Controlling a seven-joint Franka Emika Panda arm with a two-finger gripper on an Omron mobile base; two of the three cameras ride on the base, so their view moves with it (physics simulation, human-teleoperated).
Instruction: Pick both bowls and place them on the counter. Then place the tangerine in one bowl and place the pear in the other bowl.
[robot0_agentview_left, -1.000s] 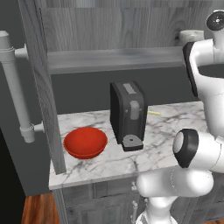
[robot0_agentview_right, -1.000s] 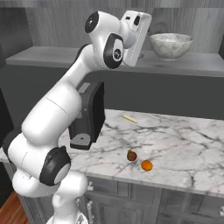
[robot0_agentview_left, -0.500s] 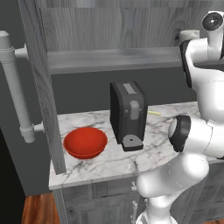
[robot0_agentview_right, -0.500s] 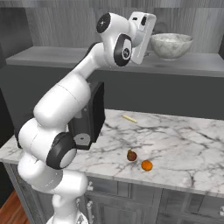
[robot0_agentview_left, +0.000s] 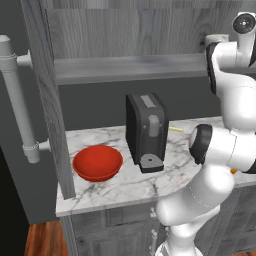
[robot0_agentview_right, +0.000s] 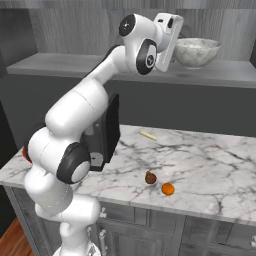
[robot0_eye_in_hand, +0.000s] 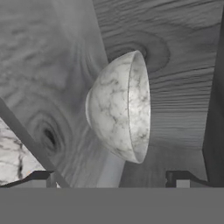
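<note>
The white-grey marbled bowl (robot0_agentview_right: 196, 51) stands on the grey shelf (robot0_agentview_right: 100, 65), just right of my hand. In the rolled hand view the marbled bowl (robot0_eye_in_hand: 118, 105) sits straight ahead, a short way beyond my gripper (robot0_eye_in_hand: 111, 177), which is open with nothing between its fingertips (robot0_eye_in_hand: 41, 176). On the left of the marble counter (robot0_agentview_left: 120, 187) rests the red bowl (robot0_agentview_left: 97, 162). Near the counter's (robot0_agentview_right: 215, 150) front lie the brown pear (robot0_agentview_right: 150, 177) and, touching distance to its right, the orange tangerine (robot0_agentview_right: 168, 188).
A black appliance (robot0_agentview_left: 146, 131) stands mid-counter, between the red bowl and the fruit. A thin yellow stick (robot0_agentview_right: 148, 135) lies behind it. A grey cabinet post (robot0_agentview_left: 47, 100) and a pipe (robot0_agentview_left: 17, 100) rise on the left. Wood panelling backs the shelf.
The arm has swung its upper links to the right, and the hand has closed in on the marbled bowl on the shelf. The bowls and fruit have not moved.
</note>
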